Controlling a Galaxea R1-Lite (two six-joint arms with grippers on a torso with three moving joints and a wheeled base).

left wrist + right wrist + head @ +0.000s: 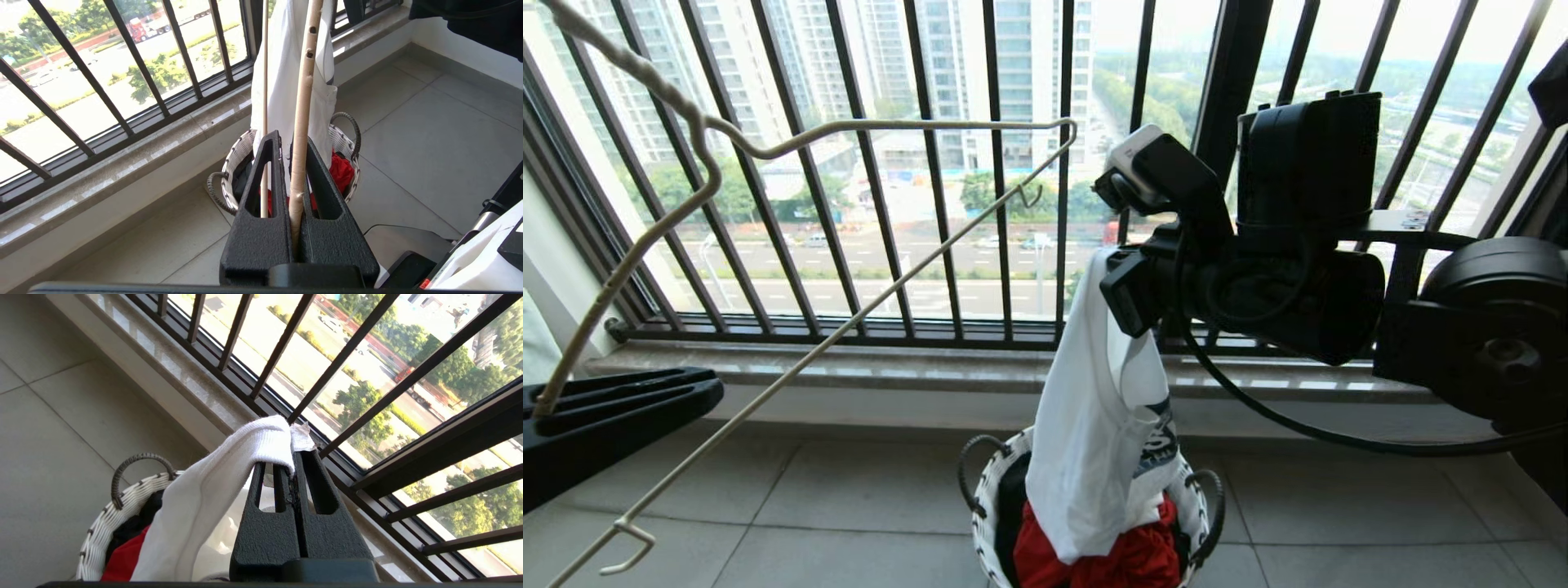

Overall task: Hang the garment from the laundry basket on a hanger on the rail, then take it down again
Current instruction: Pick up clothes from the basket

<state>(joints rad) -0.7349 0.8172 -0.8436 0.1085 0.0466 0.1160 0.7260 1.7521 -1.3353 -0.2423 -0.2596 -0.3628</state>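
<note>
A: State the position of the left gripper [295, 192].

B: It sits low at the left of the head view, well above the balcony floor [866, 498]. Its jaws are clamped tight on one arm of the cream wire hanger [792, 269]. The hanger is tilted, with its twisted neck running up toward the top left corner and its straight bottom wire slanting down across the railing [931, 204].

A: And the right gripper [293, 457]?

B: It is raised in front of the railing, right of centre. Its jaws are pressed together on the ribbed collar of the white T-shirt [1094, 441], with a small label showing at the tips.

A: Where does the T-shirt hang?

B: It drops straight from the right gripper into the round laundry basket [984, 506] below. Its lower edge rests on a red cloth [1127, 563] inside the basket. Part of the dark printed logo shows on its right side. A black garment [137, 526] lies in the basket beside the red cloth.

A: Relation of hanger to T-shirt?

B: Apart in the head view; the hanger is to the left of the T-shirt and does not pass through it.
</note>
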